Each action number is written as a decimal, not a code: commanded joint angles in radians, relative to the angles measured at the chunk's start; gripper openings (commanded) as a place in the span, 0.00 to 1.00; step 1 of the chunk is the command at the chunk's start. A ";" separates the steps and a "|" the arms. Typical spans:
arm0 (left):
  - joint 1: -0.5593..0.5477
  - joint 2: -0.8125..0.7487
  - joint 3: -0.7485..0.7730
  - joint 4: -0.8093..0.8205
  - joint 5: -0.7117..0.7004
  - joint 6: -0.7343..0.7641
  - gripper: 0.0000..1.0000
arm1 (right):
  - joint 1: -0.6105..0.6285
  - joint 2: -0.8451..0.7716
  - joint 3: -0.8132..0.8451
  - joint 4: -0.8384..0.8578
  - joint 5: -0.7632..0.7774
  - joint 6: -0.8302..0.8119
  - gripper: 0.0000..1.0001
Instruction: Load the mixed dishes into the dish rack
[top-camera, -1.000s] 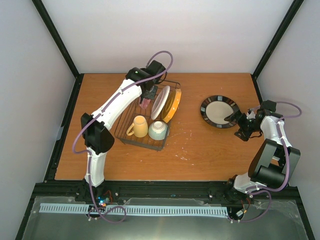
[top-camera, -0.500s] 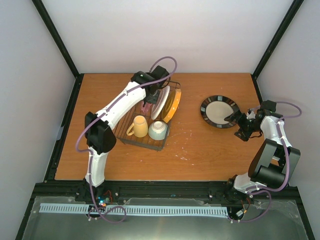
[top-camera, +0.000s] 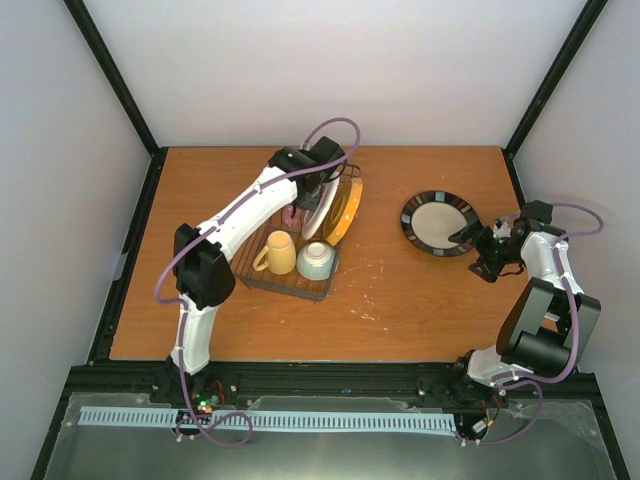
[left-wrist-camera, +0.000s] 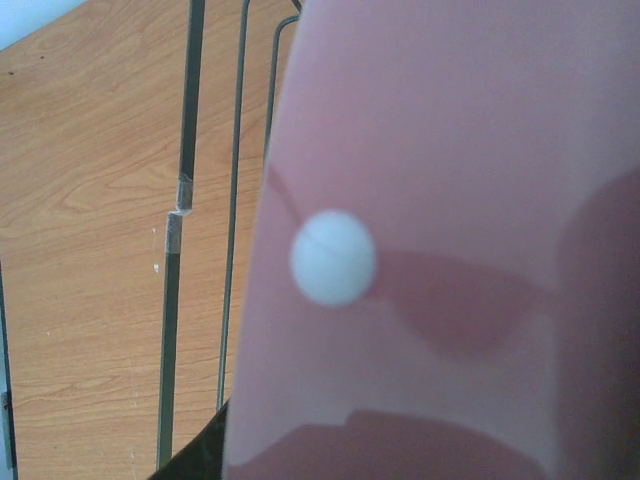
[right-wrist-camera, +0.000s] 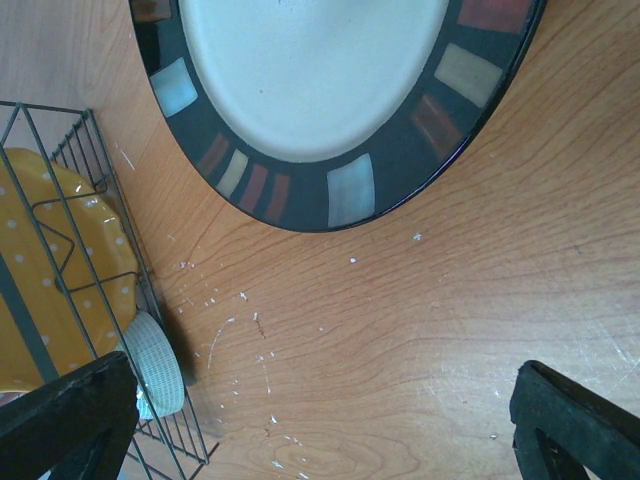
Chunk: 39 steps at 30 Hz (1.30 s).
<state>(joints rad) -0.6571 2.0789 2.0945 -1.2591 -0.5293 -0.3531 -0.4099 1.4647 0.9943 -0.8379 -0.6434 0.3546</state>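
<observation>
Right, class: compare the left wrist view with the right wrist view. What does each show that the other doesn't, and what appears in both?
Only the left wrist view: the pink plate, very close, filling most of the frame.
Only the right wrist view: the dark-rimmed plate with its beige centre, lying flat; the orange white-dotted plate; a sliver of the mint-green bowl; and the open right gripper.
Both: the wire dish rack and the wooden table.

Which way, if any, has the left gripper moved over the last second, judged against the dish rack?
Yes. The left gripper, holding the pink plate, has shifted slightly down the top view, over the dish rack.
</observation>
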 joint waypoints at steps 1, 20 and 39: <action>0.000 0.081 -0.013 0.027 0.011 -0.052 0.02 | -0.001 -0.004 -0.004 0.005 -0.010 -0.016 1.00; 0.008 0.102 0.018 -0.056 0.053 -0.195 0.01 | 0.000 0.013 0.002 -0.010 -0.027 -0.016 1.00; 0.004 0.100 0.137 -0.056 -0.018 -0.150 0.99 | -0.001 -0.007 -0.009 -0.001 -0.012 -0.015 1.00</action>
<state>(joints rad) -0.6491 2.1994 2.1685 -1.2984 -0.5144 -0.5079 -0.4099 1.4704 0.9936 -0.8413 -0.6647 0.3546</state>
